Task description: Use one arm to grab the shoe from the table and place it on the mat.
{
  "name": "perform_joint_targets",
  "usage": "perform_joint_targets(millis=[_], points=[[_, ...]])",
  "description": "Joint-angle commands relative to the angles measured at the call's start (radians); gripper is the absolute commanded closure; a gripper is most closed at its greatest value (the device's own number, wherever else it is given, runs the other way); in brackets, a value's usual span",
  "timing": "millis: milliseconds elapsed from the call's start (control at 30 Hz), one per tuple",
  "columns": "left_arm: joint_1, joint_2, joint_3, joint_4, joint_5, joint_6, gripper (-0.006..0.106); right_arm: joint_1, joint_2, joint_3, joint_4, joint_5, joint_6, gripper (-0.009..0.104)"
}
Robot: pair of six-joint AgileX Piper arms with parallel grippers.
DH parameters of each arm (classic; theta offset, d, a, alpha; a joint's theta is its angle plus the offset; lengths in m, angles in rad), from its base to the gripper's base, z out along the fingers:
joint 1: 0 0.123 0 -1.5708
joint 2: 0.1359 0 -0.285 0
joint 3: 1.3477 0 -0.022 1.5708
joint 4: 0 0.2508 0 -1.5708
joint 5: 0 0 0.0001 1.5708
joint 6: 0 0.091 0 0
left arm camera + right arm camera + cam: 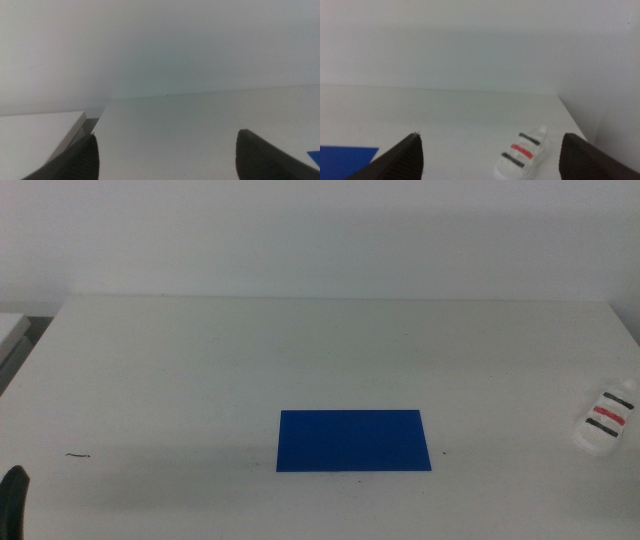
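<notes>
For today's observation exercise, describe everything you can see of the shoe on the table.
The shoe is a small white sandal with a chunky sole and three straps across its top: two dark, with a red one between them. It looks like plastic or foam. It lies upright on its sole near the right edge of the table, well apart from the blue mat. Only the table touches it; no tool is on it.
</notes>
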Motion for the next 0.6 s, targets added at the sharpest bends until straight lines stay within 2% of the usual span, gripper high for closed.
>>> perform_joint_targets(millis=[0,200,267,367,500,567], points=[[0.0,0.005,0.0,-0.004,-0.011,-0.001,0.007,-0.002,-0.005,-0.004,-0.014,0.047,-0.007,0.003],[0.0,0.005,0.0,-0.004,-0.011,-0.001,0.007,-0.002,0.133,-0.28,-0.014,0.382,-0.007,0.003],[0.0,0.005,0.0,-0.004,-0.011,-0.001,0.007,-0.002,0.236,-0.39,-0.014,0.407,-0.007,0.003],[0.0,0.005,0.0,-0.004,-0.011,-0.001,0.007,-0.002,0.426,-0.557,-0.014,0.523,-0.007,0.003],[0.0,0.005,0.0,-0.004,-0.011,-0.001,0.007,-0.002,0.725,-0.793,-0.008,0.799,0.003,0.003],[0.0,0.005,0.0,-0.004,-0.011,-0.001,0.007,-0.003,0.848,-0.892,-0.003,0.865,0.055,0.003]])
